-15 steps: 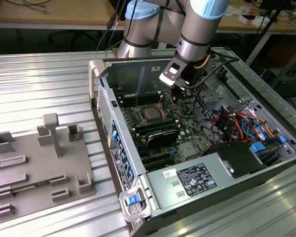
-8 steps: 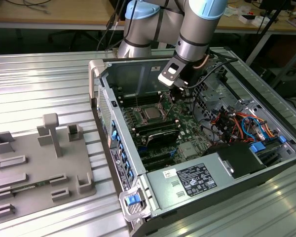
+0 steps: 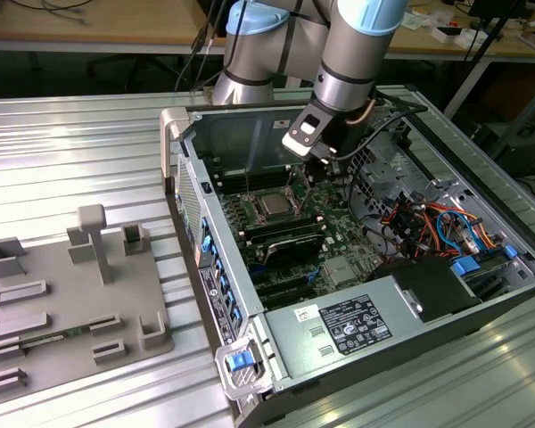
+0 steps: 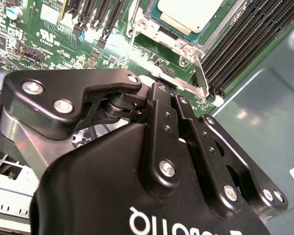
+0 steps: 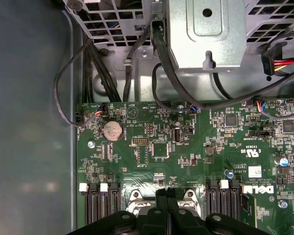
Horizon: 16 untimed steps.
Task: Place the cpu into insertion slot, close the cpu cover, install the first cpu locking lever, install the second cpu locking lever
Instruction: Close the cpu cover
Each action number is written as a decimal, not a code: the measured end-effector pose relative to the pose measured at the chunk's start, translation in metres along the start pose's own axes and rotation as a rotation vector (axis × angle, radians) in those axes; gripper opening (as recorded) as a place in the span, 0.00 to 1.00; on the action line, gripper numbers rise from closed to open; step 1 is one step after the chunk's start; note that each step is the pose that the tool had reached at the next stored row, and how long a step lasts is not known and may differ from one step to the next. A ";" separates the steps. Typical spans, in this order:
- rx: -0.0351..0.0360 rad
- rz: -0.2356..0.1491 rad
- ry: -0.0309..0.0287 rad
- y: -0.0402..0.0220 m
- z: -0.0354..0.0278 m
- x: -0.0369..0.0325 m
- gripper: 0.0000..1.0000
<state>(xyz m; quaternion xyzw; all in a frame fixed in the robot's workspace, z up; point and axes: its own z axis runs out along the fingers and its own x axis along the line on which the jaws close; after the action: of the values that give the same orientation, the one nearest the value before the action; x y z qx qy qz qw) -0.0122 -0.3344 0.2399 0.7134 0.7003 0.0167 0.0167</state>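
One pincer [image 4: 166, 92] hangs inside the open computer case [image 3: 223, 134]. Its two black metal fingers [image 4: 159, 122] are pressed together, and nothing shows between them. Just past the fingertips is one cpu cover, a thin, open frame of bright silver metal; I cannot tell whether the tips touch it. Next beyond the pincer comes the socket's base [image 4: 166, 35], a shiny steel frame lying around the chip's edge. Uncovered within it sits one cpu [image 4: 191, 12], a flat square with a dull, pale grey metal top, seated in its slot. Several long black ribbed memory slots [image 4: 245, 39] run alongside it. All of this sits on one green motherboard [image 5: 186, 161], busy with small components. One round silver coin cell [image 5: 112, 130] lies on the board, well apart from the pincer. Farthest off, outside the case, one grey plastic fixture plate [image 3: 71, 303] with blocky uprights rests on the ribbed metal table [image 3: 71, 152].
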 end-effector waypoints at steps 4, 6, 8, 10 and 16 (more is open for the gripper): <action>0.0000 0.000 0.0000 -0.0017 0.0000 0.0000 0.11; 0.0000 0.000 0.0001 -0.0023 0.0000 0.0000 0.11; 0.0000 0.000 0.0000 -0.0028 0.0000 0.0000 0.11; 0.0000 0.000 0.0000 -0.0040 0.0000 0.0000 0.11; -0.0001 0.000 0.0001 -0.0073 -0.0001 -0.0001 0.11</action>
<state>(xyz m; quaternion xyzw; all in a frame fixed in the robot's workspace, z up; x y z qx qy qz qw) -0.0195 -0.3344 0.2397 0.7135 0.7003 0.0168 0.0167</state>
